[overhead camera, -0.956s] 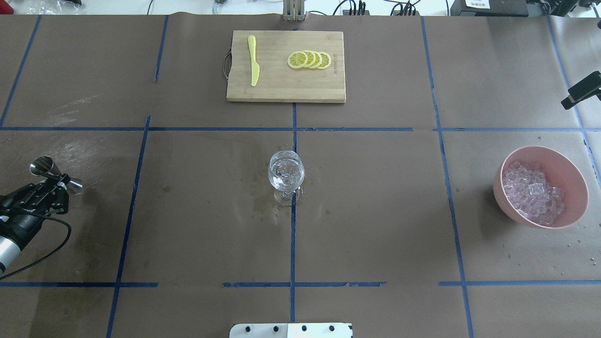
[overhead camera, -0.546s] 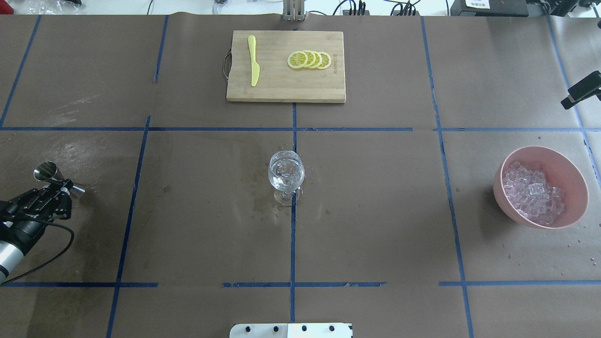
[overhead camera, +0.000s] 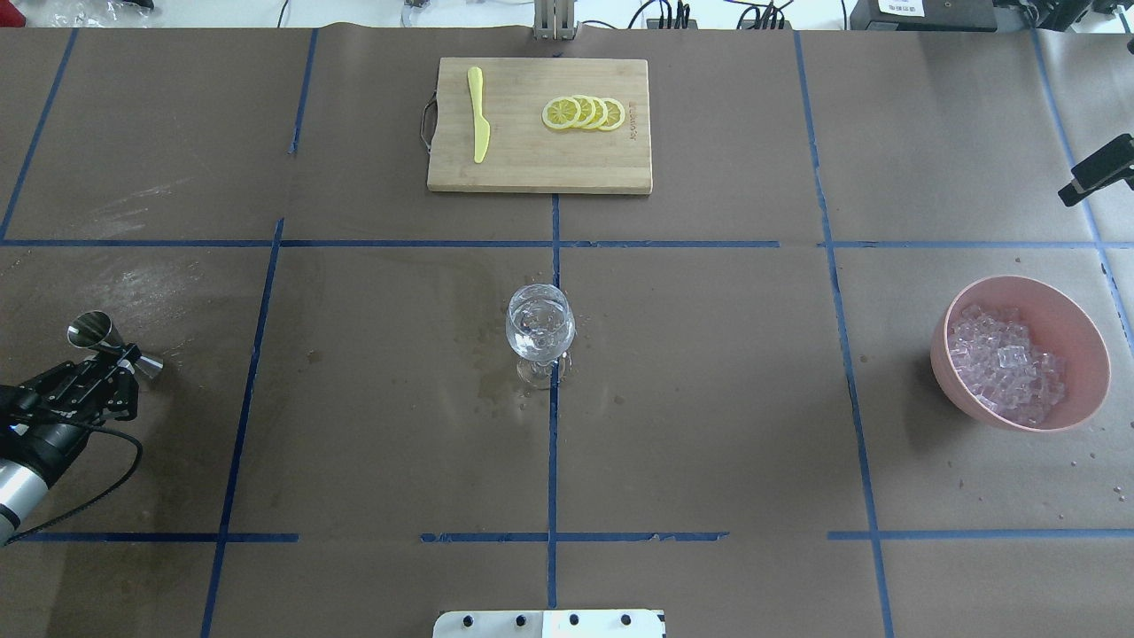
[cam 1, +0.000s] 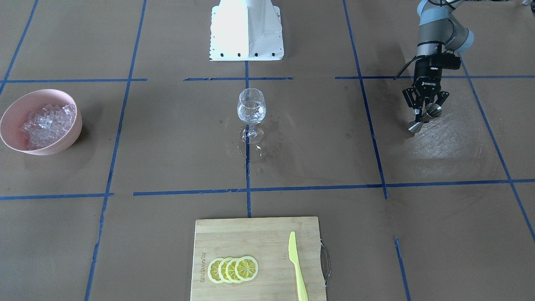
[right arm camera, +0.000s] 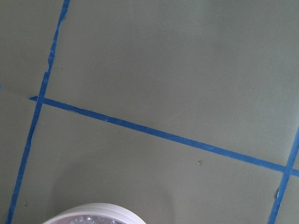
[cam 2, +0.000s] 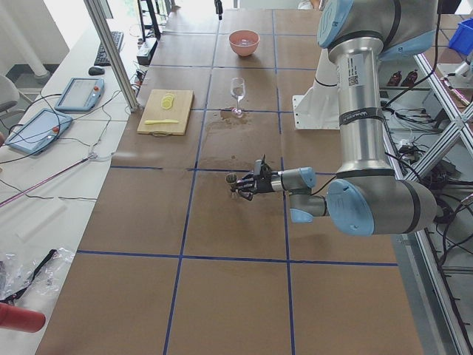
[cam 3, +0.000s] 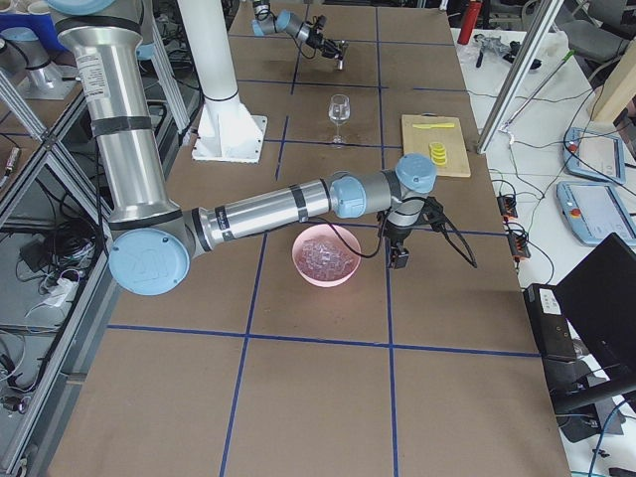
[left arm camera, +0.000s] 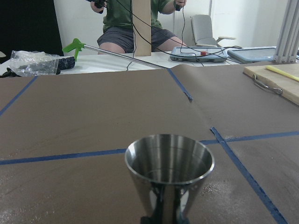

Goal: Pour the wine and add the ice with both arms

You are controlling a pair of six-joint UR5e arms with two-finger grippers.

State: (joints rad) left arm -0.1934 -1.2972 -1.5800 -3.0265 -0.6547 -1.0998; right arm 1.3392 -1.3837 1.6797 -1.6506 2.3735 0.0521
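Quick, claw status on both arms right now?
Left claw: closed, holding the steel jigger.
Right claw: open, holding nothing.

Brown paper-covered desk [overhead camera: 709, 354] marked with a grid of blue tape lines, darker damp blotches around the middle. Clear wine glass [overhead camera: 533, 307] with colourless wine [overhead camera: 541, 343] inside. Salmon-pink bowl [overhead camera: 1076, 323] heaped with glassy, glittering ice [overhead camera: 1005, 368]. Pale bamboo cutting board [overhead camera: 532, 164] with bright yellow lemon slices [overhead camera: 585, 113], each patterned with pale radiating segment lines, and a lime-yellow knife [overhead camera: 479, 115]. Mirror-silver jigger [overhead camera: 96, 331] in the black left claw [overhead camera: 121, 356]. Silver-grey left arm [cam 1: 429, 37] with pale blue joint caps; white base [cam 1: 246, 29]
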